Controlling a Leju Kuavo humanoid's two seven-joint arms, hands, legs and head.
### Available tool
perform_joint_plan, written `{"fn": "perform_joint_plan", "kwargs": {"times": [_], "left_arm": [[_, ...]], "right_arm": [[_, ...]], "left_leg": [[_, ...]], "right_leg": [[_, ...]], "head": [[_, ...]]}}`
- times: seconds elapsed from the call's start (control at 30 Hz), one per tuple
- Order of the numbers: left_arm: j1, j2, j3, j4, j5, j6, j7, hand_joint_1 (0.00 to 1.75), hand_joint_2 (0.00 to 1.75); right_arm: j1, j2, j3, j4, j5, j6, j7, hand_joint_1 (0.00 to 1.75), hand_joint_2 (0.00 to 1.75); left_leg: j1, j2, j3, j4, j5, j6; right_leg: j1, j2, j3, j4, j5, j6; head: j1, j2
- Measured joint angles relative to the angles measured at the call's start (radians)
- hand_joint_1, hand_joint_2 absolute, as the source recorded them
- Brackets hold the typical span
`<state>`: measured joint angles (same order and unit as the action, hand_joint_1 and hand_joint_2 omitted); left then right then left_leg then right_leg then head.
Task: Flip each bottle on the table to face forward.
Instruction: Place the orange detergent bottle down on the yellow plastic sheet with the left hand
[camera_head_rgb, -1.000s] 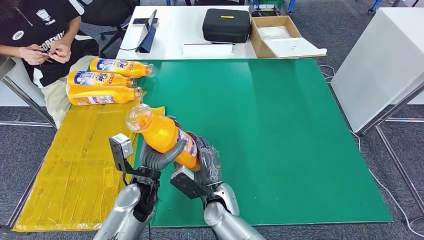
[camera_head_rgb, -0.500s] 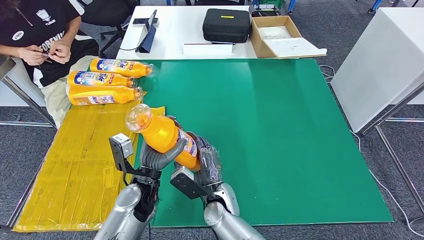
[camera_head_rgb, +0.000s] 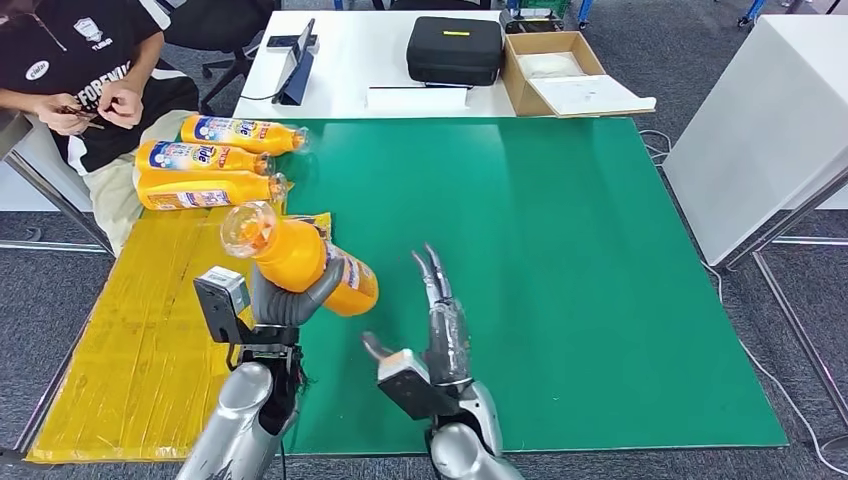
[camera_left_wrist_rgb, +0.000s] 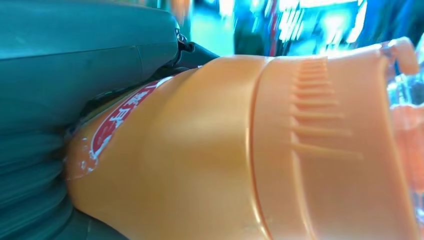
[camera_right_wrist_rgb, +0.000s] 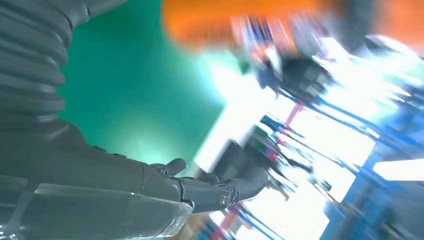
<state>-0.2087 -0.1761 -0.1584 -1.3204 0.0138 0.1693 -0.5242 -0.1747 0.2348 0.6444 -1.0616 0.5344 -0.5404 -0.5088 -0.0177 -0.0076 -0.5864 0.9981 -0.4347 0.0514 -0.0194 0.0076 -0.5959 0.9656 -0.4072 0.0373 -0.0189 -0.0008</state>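
Observation:
My left hand (camera_head_rgb: 290, 300) grips an orange bottle (camera_head_rgb: 300, 258) with a clear cap, held tilted above the seam between the yellow sheet (camera_head_rgb: 150, 320) and the green mat (camera_head_rgb: 540, 250). The left wrist view shows the orange bottle (camera_left_wrist_rgb: 240, 150) close up with a red label, against my left hand (camera_left_wrist_rgb: 60, 100). My right hand (camera_head_rgb: 437, 320) stands open to the right of the bottle, fingers stretched out and apart from it; the background is blurred in its wrist view. Three more orange bottles (camera_head_rgb: 205, 170) lie side by side at the far left.
A person (camera_head_rgb: 75, 70) sits at the far left corner, close to the lying bottles. Behind the mat a white table (camera_head_rgb: 350, 60) carries a black case (camera_head_rgb: 452, 48), a cardboard box (camera_head_rgb: 560, 72) and a stand. Another white table (camera_head_rgb: 770, 130) stands at the right.
My right hand has let go of the bottle and drawn back to the right, fingers now spread. My left hand has carried the bottle a little left and up.

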Motion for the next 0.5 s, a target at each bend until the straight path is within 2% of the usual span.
{"fn": "perform_joint_plan", "kwargs": {"times": [0.13,0.23,0.33,0.5], "left_arm": [[0.019,0.021,0.046,-0.015,-0.180,0.184,-0.030,1.75,1.75],[0.031,0.035,0.080,-0.021,-0.314,0.306,-0.030,1.75,1.75],[0.038,0.043,0.100,-0.026,-0.342,0.326,-0.028,1.75,1.75],[0.042,0.046,0.112,-0.032,-0.349,0.330,-0.027,1.75,1.75]], "right_arm": [[0.135,-0.087,-0.013,-0.305,0.063,-0.017,-0.003,0.00,1.75],[0.197,-0.151,-0.017,-0.457,0.080,-0.057,-0.014,0.00,1.75],[0.233,-0.192,-0.018,-0.544,0.080,-0.072,-0.022,0.00,1.75],[0.251,-0.222,-0.018,-0.604,0.077,-0.077,-0.026,0.00,1.75]], "left_leg": [[0.000,0.000,0.000,0.000,-0.001,0.000],[0.000,0.000,0.000,0.000,-0.001,-0.001],[0.000,0.000,0.000,0.000,-0.001,0.000],[0.000,0.000,0.001,0.000,-0.001,-0.001]], "right_leg": [[0.000,0.000,0.000,0.000,0.000,0.000],[0.000,0.000,0.000,0.000,0.000,0.000],[0.000,0.000,0.000,0.000,0.000,0.000],[0.000,0.000,0.001,0.000,0.000,0.000]], "head": [[0.000,0.000],[0.000,0.000],[0.000,0.000],[0.000,0.000]]}}
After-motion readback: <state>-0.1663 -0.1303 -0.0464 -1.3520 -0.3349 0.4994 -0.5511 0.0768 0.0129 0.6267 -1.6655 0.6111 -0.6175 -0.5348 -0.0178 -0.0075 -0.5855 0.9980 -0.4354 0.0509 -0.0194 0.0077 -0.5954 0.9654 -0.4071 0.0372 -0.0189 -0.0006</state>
